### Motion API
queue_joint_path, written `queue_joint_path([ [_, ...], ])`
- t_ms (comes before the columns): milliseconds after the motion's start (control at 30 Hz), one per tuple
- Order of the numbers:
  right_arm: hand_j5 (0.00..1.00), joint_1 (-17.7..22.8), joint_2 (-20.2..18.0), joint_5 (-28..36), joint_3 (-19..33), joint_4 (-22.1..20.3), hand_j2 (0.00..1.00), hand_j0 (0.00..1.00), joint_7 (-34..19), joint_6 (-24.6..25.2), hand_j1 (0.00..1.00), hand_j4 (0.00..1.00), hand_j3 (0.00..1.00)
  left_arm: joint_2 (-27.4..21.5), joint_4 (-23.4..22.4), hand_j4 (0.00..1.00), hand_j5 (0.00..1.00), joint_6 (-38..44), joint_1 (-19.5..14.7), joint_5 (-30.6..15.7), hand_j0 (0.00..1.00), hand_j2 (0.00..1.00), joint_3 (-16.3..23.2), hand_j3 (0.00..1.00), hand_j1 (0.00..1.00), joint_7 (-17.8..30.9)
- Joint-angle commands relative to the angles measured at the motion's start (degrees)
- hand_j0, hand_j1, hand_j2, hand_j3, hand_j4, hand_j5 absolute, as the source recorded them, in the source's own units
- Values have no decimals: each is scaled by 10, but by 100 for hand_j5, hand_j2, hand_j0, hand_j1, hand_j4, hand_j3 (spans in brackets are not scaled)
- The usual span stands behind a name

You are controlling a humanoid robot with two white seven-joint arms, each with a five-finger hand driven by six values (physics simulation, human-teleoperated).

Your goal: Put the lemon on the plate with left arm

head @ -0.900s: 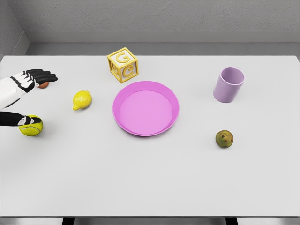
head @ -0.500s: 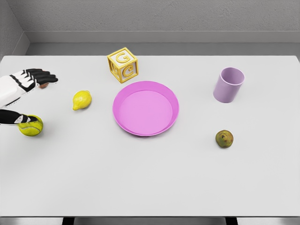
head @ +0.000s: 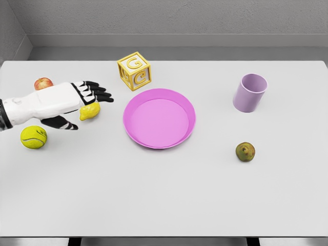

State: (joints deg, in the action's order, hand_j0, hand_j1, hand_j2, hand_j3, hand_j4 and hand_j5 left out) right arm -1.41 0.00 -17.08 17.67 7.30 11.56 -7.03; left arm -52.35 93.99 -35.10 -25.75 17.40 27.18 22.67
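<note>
Fingers point(head: 97, 92) of our left hand point(head: 77, 97) are spread and released, holding nothing, as the hand hovers over the lemon point(head: 91, 111) and hides part of it; we cannot tell whether it touches the fruit. Our thumb point(head: 61, 123) hangs lower, toward the desk's front edge. The lemon lies on the desk point(head: 154, 195) in its left half, just left of the pink plate point(head: 159, 118), which sits near the middle. Behind the plate, toward the far edge, a yellow letter block point(head: 135, 71) stands with one corner turned to us. An apple point(head: 43, 83) rests near the far left corner, and a tennis ball point(head: 34, 137) lies close to the left edge, just below our forearm. In the right half, a purple cup point(head: 250, 93) stands upright, with a pear point(head: 245, 151) nearer the front edge.
</note>
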Motion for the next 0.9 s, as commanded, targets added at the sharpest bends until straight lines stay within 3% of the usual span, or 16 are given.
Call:
queue_joint_path([
  [0,100,0,0,0,0,0,100,100,0,0,100,100,100,13,-41,100,100,1,-3,15,100,100,26,100,100,0],
  [100,100,0,0,0,0,0,100,100,-1,0,100,100,100,46,-134,100,100,1,-34,18,100,100,31,100,100,0],
  [167,100,0,0,0,0,0,100,100,0,0,100,100,100,88,-196,100,100,1,-63,53,100,100,31,100,100,0],
  [267,100,0,0,0,0,0,100,100,0,0,100,100,100,93,-211,100,100,1,-72,57,100,100,45,100,100,0],
  [367,100,0,0,0,0,0,100,100,-1,0,100,100,100,109,-248,100,100,1,-120,54,100,100,107,100,100,-1],
  [767,100,0,0,0,0,0,100,100,-1,0,100,100,100,82,-256,100,100,1,-156,50,100,100,176,100,100,-3],
  [867,100,0,0,0,0,0,100,100,-1,0,100,100,100,82,-257,100,100,1,-156,53,100,100,177,100,100,-3],
])
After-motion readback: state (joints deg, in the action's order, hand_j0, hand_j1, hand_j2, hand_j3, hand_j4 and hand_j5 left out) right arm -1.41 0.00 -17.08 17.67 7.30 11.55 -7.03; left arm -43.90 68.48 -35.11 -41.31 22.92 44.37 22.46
